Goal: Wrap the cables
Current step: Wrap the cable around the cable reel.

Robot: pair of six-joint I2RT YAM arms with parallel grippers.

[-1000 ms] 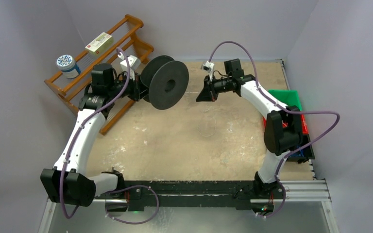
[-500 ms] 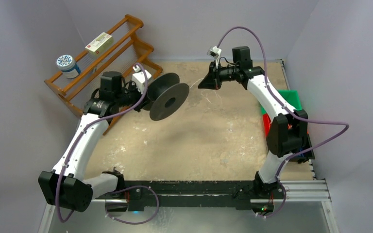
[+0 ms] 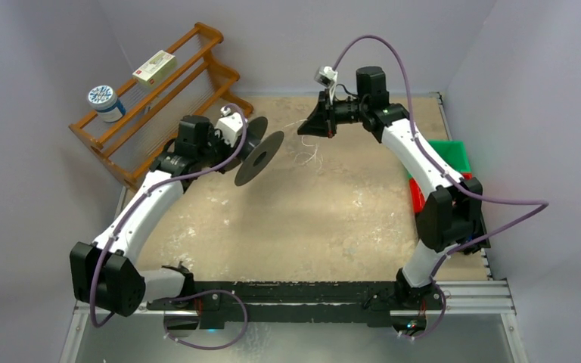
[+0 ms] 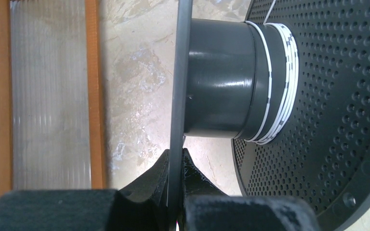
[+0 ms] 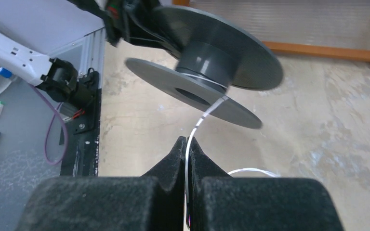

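Pinching the cable (image 5: 205, 114), right gripper (image 5: 185, 146) is closed; left gripper (image 4: 175, 158) clamps the spool (image 4: 219, 82) flange. Slack, seemingly loose below, could snag or slip off the spool.

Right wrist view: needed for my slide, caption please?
Right claw pinches the pale cable leading to the black spool.

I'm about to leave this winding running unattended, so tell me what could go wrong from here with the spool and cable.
1. The left gripper pinches only the thin flange rim of the spool; it could twist loose.
2. The right gripper clamps the thin cable; a hard pull might snap it.
3. Slack loops hanging below the right gripper may tangle.
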